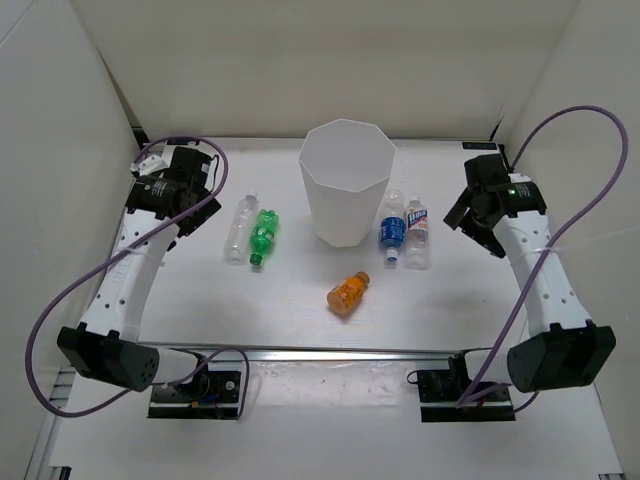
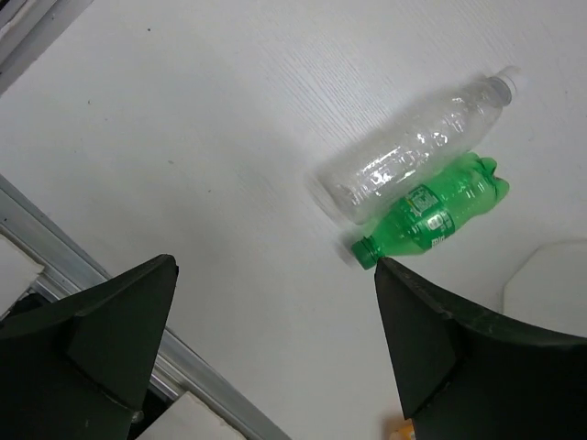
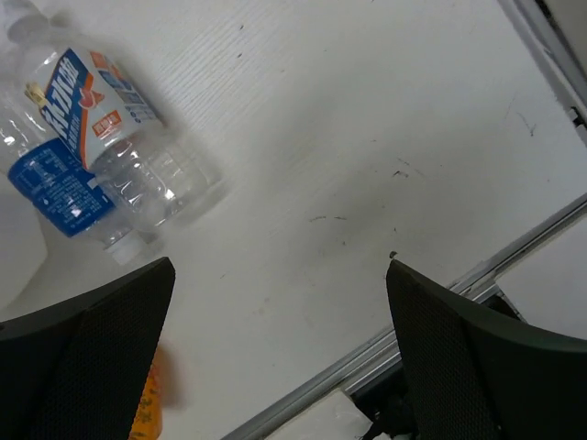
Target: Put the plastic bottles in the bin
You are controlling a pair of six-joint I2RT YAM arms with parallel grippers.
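The tall white bin (image 1: pixel 347 180) stands at the middle back of the table. A clear bottle (image 1: pixel 240 227) and a green bottle (image 1: pixel 262 237) lie side by side to its left. A blue-labelled bottle (image 1: pixel 392 230) and a clear bottle with a white-red label (image 1: pixel 416 232) lie to its right. An orange bottle (image 1: pixel 348 293) lies in front of the bin. My left gripper (image 1: pixel 195 215) is open and empty, above the table to the left of the clear bottle (image 2: pixel 413 156) and the green bottle (image 2: pixel 431 211). My right gripper (image 1: pixel 472 228) is open and empty, to the right of the white-red bottle (image 3: pixel 101 119) and the blue-labelled bottle (image 3: pixel 55 188).
White walls enclose the table on the left, back and right. An aluminium rail (image 1: pixel 330 352) runs along the near edge, between the arm bases. Purple cables (image 1: pixel 575 130) loop from both arms.
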